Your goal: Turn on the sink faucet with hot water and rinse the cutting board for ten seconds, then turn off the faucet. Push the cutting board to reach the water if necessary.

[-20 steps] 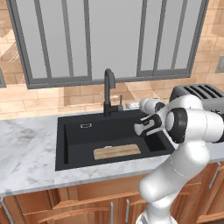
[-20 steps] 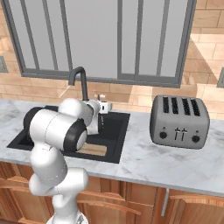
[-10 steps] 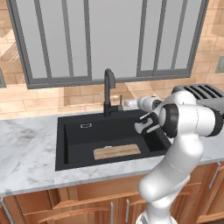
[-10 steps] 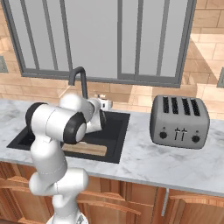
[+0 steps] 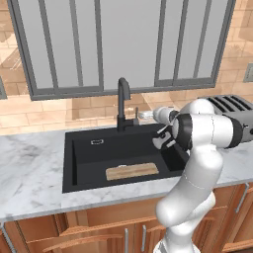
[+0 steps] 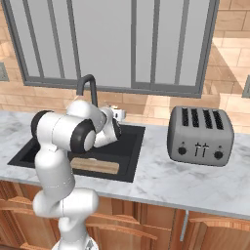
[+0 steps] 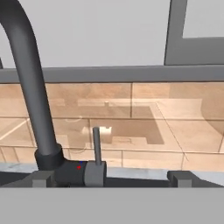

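The black gooseneck sink faucet (image 5: 122,101) rises behind the black sink (image 5: 89,159). No water runs from its spout. The tan cutting board (image 5: 132,171) lies flat on the basin floor near the front, also seen as the cutting board (image 6: 95,166). My gripper (image 5: 144,115) hovers just right of the faucet's side lever (image 5: 136,116), level with it. In the hand view the lever (image 7: 97,146) stands upright on the faucet base (image 7: 65,171), a little left of centre. The gripper (image 7: 111,179) is open, its tips wide apart with nothing between them.
A silver toaster (image 6: 200,136) stands on the marble counter (image 6: 171,180) right of the sink. A window and a brick-tile backsplash (image 7: 144,127) run close behind the faucet. My own arm hangs over the basin's right part.
My hand has moved left and back toward the faucet's lever. The board and faucet have not moved.
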